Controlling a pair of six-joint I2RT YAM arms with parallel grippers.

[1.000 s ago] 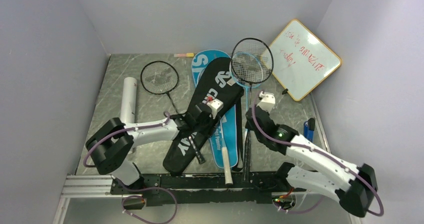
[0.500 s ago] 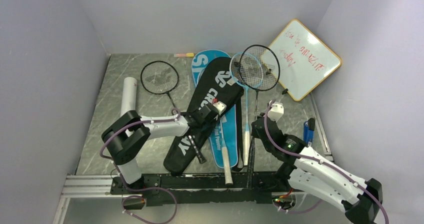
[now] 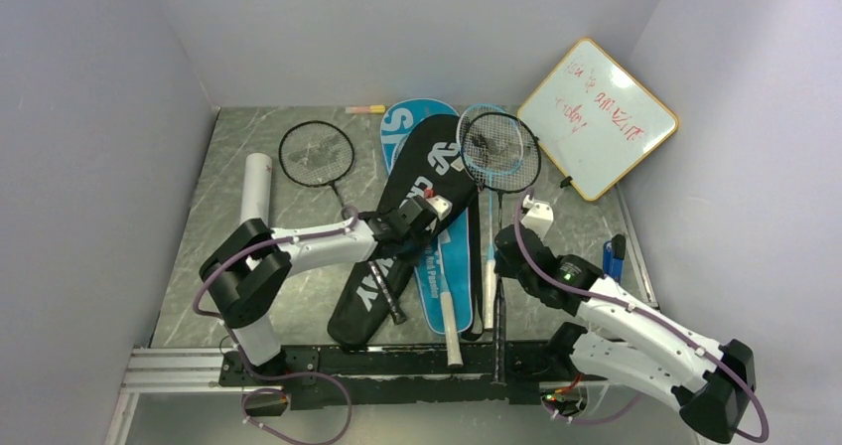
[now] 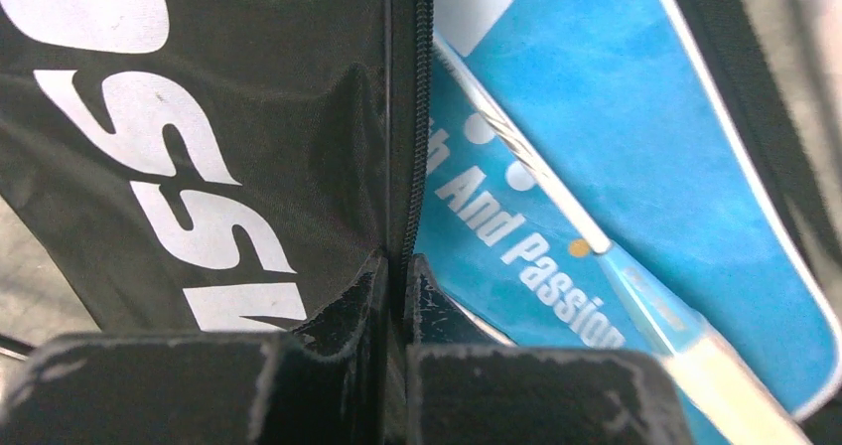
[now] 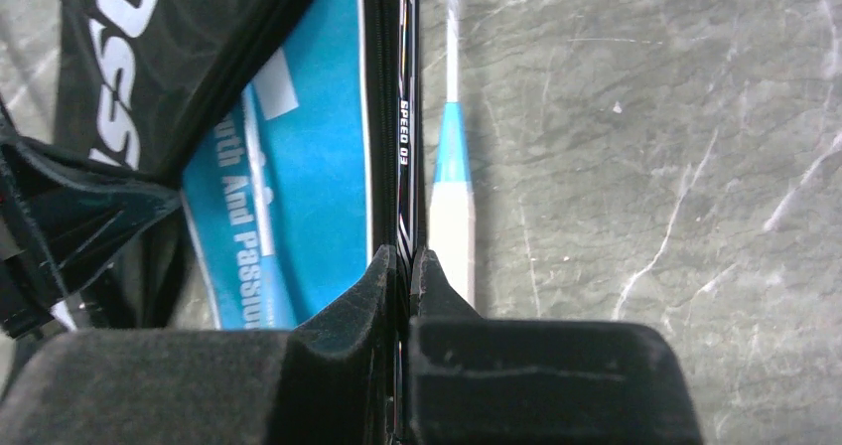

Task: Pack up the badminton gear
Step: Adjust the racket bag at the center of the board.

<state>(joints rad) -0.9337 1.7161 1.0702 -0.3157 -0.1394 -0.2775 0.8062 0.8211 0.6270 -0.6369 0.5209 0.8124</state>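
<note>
On the tabletop (image 3: 298, 207), the left fingers (image 4: 338, 316) pinch the zipper edge of the black "CROSSWAY" cover (image 4: 199, 117) lying over the blue cover (image 4: 616, 117), while the right fingers (image 5: 348, 306) clamp the shaft of a black racket (image 5: 403, 87) beside it.

A robot lab cell — plain lilac walls (image 3: 89, 117), marbled tabletop (image 3: 298, 207), aluminium mounting rail (image 3: 169, 370)

The CROSSWAY cover (image 3: 432, 167) overlaps the SPORT cover (image 3: 405, 127), tube (image 3: 256, 192) far left, whiteboard (image 3: 599, 117) back right.
</note>
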